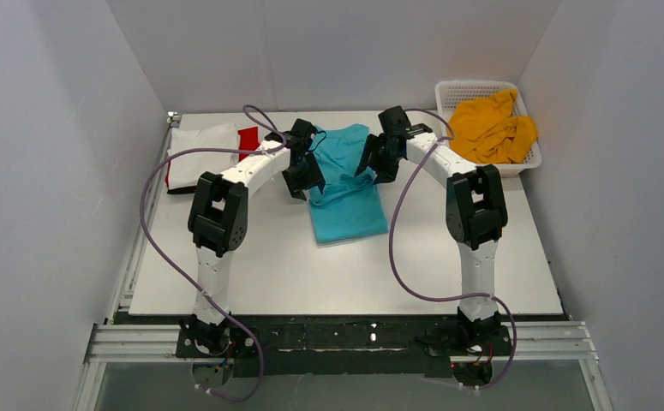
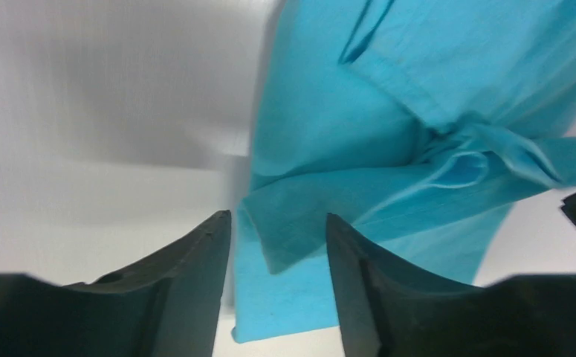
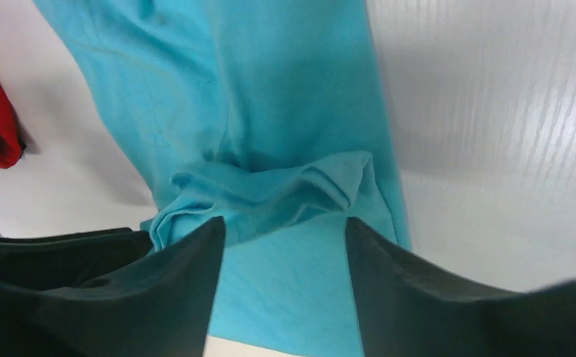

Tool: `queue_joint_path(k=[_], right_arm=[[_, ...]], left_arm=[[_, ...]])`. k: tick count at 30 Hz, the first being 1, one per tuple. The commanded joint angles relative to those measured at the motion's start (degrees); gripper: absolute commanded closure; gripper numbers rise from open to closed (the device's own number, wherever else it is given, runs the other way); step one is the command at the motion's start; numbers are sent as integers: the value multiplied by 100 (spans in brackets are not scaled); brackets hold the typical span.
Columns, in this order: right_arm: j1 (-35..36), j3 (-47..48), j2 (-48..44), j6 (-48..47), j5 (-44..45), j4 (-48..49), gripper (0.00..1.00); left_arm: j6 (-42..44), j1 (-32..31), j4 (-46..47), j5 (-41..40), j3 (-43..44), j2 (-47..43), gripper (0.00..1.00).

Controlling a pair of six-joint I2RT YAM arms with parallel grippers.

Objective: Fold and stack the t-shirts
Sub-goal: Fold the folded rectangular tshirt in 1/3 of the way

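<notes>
The turquoise t-shirt [image 1: 349,210] is spread on the middle of the white table [image 1: 311,274], its near part flat and its far part rumpled. The left gripper [image 2: 277,219] is held at the shirt's left edge with its fingers parted; a loose fold is seen between them but is not clamped. The right gripper [image 3: 283,223] is spread wide above a bunched ridge of the cloth, and nothing is gripped. Farther left, a folded white t-shirt [image 1: 201,152] is seen, with a red t-shirt [image 1: 248,137] touching its right side and a black t-shirt [image 1: 176,189] showing at its near edge. At the far right, the mustard-yellow t-shirt [image 1: 489,128] is heaped in a white lattice basket [image 1: 465,86].
</notes>
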Motion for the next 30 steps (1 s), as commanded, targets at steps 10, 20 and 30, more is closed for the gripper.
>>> queue_joint_path(k=[10,20,30], right_arm=[[-68,-768,-1368,-490,150,-77,18],[280,-2287,-1982,-445,-1437,1581,14],[824,-469,-297,-304,-1672,1398,12]], left_arm=[[332,140,-693,381,-985,-1595,2],[-105,-110,478,836,-3773,-3485,2],[-27,-112,-296,299,-4907,-4923,2]])
